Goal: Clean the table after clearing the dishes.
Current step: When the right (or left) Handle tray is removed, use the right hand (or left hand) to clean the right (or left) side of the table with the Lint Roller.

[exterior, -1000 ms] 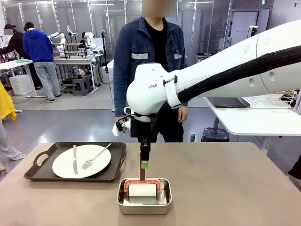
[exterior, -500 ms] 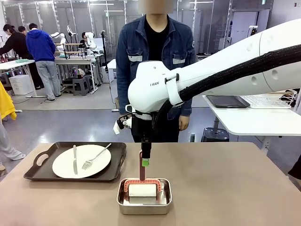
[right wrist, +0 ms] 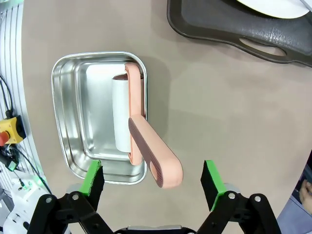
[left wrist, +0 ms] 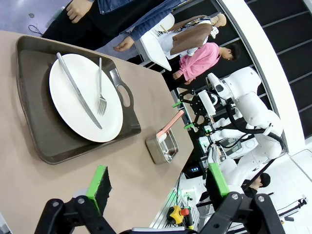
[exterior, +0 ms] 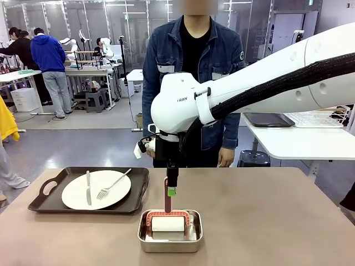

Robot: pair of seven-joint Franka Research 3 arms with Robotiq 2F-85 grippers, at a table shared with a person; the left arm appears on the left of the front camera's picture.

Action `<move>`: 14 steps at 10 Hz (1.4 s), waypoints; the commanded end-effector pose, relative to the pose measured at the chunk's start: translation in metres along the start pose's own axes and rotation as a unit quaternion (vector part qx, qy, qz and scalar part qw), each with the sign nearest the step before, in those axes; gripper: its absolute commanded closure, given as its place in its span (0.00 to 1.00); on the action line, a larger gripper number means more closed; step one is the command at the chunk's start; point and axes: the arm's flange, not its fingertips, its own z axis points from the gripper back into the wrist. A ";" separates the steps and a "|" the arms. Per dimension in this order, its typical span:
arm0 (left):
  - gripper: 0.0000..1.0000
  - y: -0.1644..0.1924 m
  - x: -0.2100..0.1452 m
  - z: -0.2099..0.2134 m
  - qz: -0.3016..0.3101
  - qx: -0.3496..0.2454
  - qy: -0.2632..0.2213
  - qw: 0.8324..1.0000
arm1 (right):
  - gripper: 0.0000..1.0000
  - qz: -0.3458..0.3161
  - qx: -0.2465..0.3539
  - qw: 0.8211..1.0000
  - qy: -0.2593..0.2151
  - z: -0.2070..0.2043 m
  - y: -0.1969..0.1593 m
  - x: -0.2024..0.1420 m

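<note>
Right hand (right wrist: 152,176) released, pads wide, directly above pink roller handle (right wrist: 153,153). Handle stands up out of steel pan (right wrist: 68,97), tip between spread pads, long axis crossing jaw line.
Left hand (left wrist: 158,187) released, farther off.
Plate (exterior: 95,189) on tray (exterior: 47,202), bench (exterior: 266,221) left side.

Table (exterior: 266,221): wide, plain matte beige-brown top.
Tray (exterior: 41,202): dark, rectangular, cut-out handles at both ends; flat on the table's left side.
Plate (exterior: 75,194): round, white, flat, centred in the tray.
Knife (exterior: 88,187): silver, straight along the plate's left half.
Fork (exterior: 111,185): silver, slanted on the plate's right half, tines at the near end.
</note>
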 end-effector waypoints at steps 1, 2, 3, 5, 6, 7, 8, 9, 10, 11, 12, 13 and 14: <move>0.00 -0.002 -0.002 0.003 -0.005 0.000 0.004 1.000 | 0.00 0.001 -0.001 1.000 0.000 0.001 0.002 0.001; 0.00 -0.002 -0.002 0.003 -0.005 0.000 0.004 1.000 | 0.00 0.001 -0.001 1.000 0.000 0.001 0.002 0.001; 0.00 -0.002 -0.002 0.003 -0.005 0.000 0.004 1.000 | 0.00 0.001 -0.001 1.000 0.000 0.001 0.002 0.001; 0.00 -0.002 -0.002 0.003 -0.005 0.000 0.004 1.000 | 0.00 0.001 -0.001 1.000 0.000 0.001 0.002 0.001; 0.00 -0.002 -0.002 0.003 -0.005 0.000 0.004 1.000 | 0.00 0.001 -0.001 1.000 0.000 0.001 0.002 0.001; 0.00 -0.002 -0.002 0.003 -0.005 0.000 0.004 1.000 | 0.00 0.001 -0.001 1.000 0.000 0.001 0.002 0.001; 0.00 -0.002 -0.002 0.003 -0.005 0.000 0.004 1.000 | 0.00 0.000 0.000 1.000 0.000 0.000 0.000 0.000; 0.00 -0.002 -0.002 0.003 -0.005 0.000 0.004 1.000 | 0.00 -0.040 -0.009 0.999 -0.020 0.011 -0.005 -0.013; 0.00 -0.002 -0.002 0.003 -0.005 0.000 0.004 1.000 | 0.00 -0.050 -0.002 0.997 -0.054 0.023 -0.004 -0.035; 0.00 -0.002 -0.002 0.003 -0.005 0.000 0.004 1.000 | 0.00 -0.096 0.001 0.992 -0.077 0.031 -0.004 -0.060; 0.00 -0.002 -0.002 0.003 -0.005 0.000 0.004 1.000 | 0.00 -0.143 0.001 0.983 -0.117 0.038 -0.008 -0.089; 0.00 -0.002 -0.002 0.003 -0.005 0.000 0.004 1.000 | 0.00 -0.196 0.021 0.966 -0.169 0.045 -0.013 -0.124; 0.00 -0.002 -0.002 0.003 -0.005 0.000 0.004 1.000 | 0.00 -0.223 0.060 0.947 -0.223 0.047 -0.010 -0.158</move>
